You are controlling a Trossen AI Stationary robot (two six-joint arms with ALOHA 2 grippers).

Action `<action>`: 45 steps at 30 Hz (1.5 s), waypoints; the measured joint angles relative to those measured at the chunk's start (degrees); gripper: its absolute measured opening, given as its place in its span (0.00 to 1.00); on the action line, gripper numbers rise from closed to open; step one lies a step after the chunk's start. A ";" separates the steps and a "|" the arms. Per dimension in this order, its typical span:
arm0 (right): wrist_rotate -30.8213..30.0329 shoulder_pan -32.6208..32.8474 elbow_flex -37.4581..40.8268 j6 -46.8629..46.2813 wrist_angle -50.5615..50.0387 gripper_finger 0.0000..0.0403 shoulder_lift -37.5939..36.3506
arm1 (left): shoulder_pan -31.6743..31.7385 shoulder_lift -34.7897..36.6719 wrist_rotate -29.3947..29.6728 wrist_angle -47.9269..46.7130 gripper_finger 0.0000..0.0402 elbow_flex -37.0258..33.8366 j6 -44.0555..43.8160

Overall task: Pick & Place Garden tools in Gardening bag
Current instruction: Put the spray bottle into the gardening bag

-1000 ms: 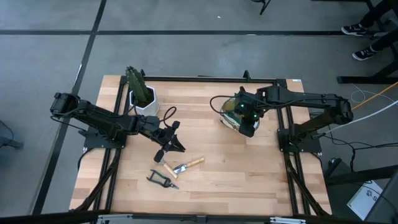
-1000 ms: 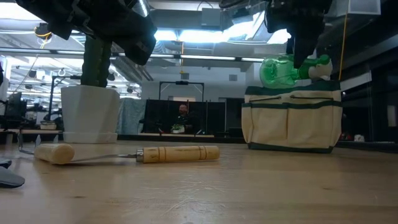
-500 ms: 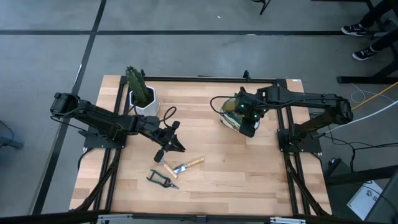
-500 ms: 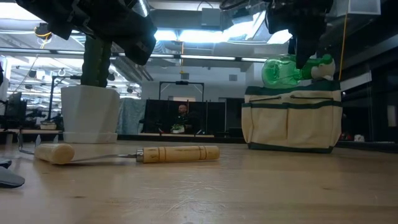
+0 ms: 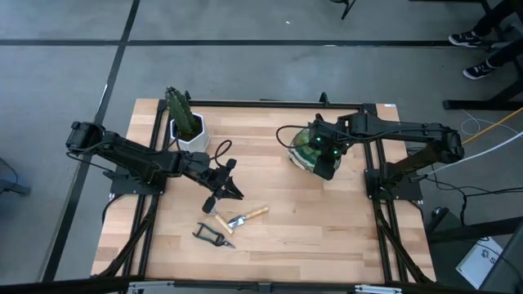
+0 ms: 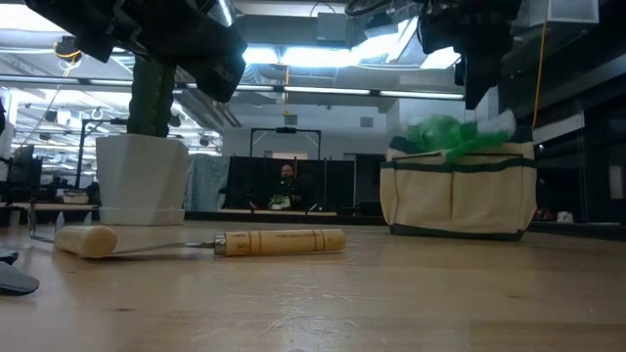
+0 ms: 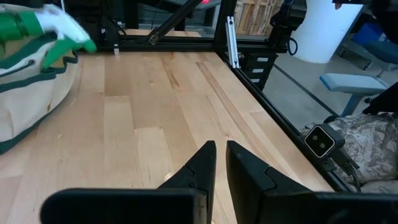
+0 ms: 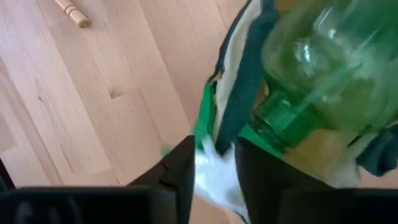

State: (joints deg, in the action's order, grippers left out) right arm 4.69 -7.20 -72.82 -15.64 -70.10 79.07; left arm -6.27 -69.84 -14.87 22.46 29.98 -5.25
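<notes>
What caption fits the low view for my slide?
Green spray bottle drops blurred into the tan gardening bag beneath the right gripper; two wooden-handled tools lie near the white pot.

High overhead; low table-level; wrists close; all share bag (image 5: 304,150).

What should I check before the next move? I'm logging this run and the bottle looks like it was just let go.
1. Spray bottle over the bag: ok, it shows blurred at the bag's rim, below the right gripper.
2. Bottle fully settled inside: cannot tell.
3. Right gripper free of the bottle: ok in the low view, which shows a gap between them; fingers are partly open.
4. Bag upright: ok.
5. Remaining tools reachable: ok; trowel, rake and shears lie on the table.
6. Left gripper ready: ok, hanging near the trowel with fingers nearly together, holding nothing.
</notes>
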 joint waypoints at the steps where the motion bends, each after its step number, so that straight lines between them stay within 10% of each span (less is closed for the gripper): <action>1: -0.22 0.00 0.00 0.00 0.06 0.33 0.00 | -0.01 0.00 0.00 0.01 0.08 0.00 0.00; 19: -10.86 0.06 0.00 -3.44 0.29 0.41 0.00 | 0.01 0.00 0.00 0.02 0.08 0.00 0.00; 31: -15.01 -0.28 -0.04 -3.50 1.71 0.14 4.89 | 0.01 0.00 0.00 0.02 0.08 0.00 -0.01; 45: -12.54 -1.11 -0.02 -1.94 -1.45 0.12 8.90 | -0.01 0.00 0.00 0.02 0.08 0.00 -0.01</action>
State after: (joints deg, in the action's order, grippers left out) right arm -7.85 -8.31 -72.84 -17.58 -71.55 87.97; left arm -6.28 -69.84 -14.87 22.48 29.98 -5.25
